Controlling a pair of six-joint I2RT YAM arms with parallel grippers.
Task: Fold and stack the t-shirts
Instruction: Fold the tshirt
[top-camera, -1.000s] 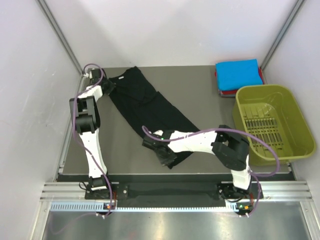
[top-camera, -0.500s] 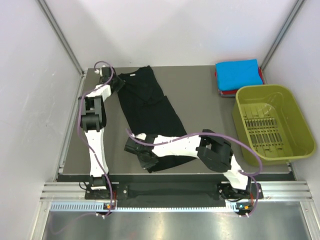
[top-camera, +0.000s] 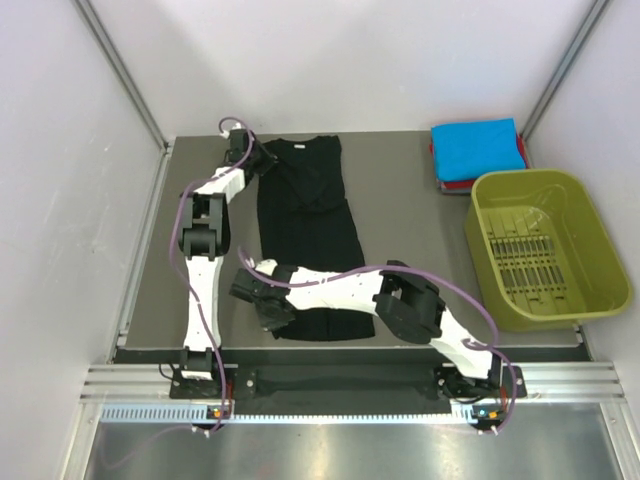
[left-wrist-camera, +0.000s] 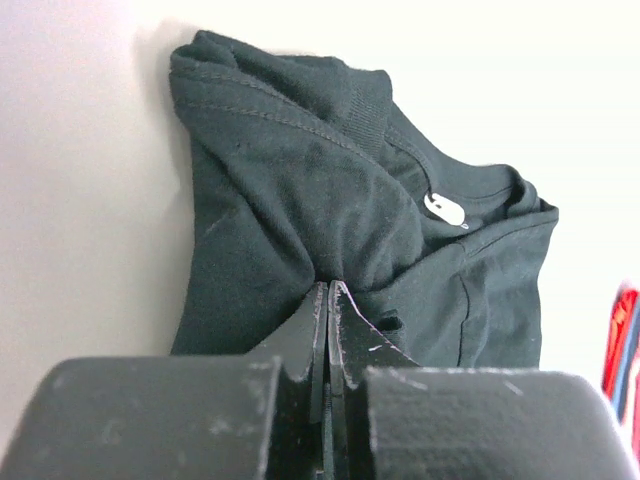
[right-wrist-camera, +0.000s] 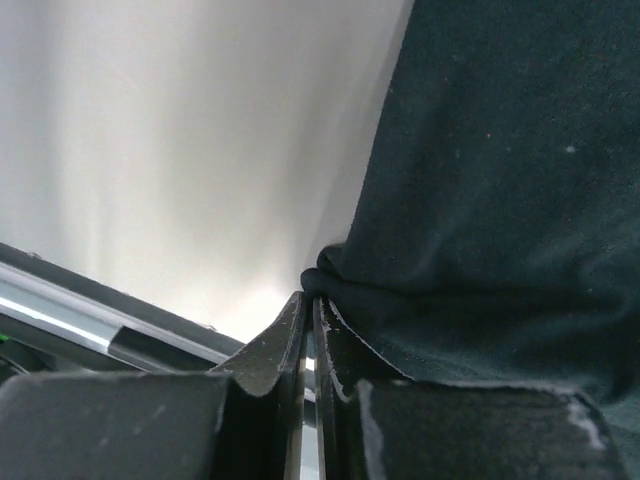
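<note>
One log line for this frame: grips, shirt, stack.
left gripper: shut on black shirt collar end | right gripper: shut on hem corner | shirt: flat, lengthwise | blue shirt: folded, atop red

Black t-shirt lies lengthwise down mid-table, left arm stretched along its left side, right arm across its hem end. Bare table right of it, open to a reach. Far right blocked: olive-green basket, tall-walled, with folded blue t-shirt stacked on red just behind. Narrow bare strip left, hemmed by the white wall.
</note>
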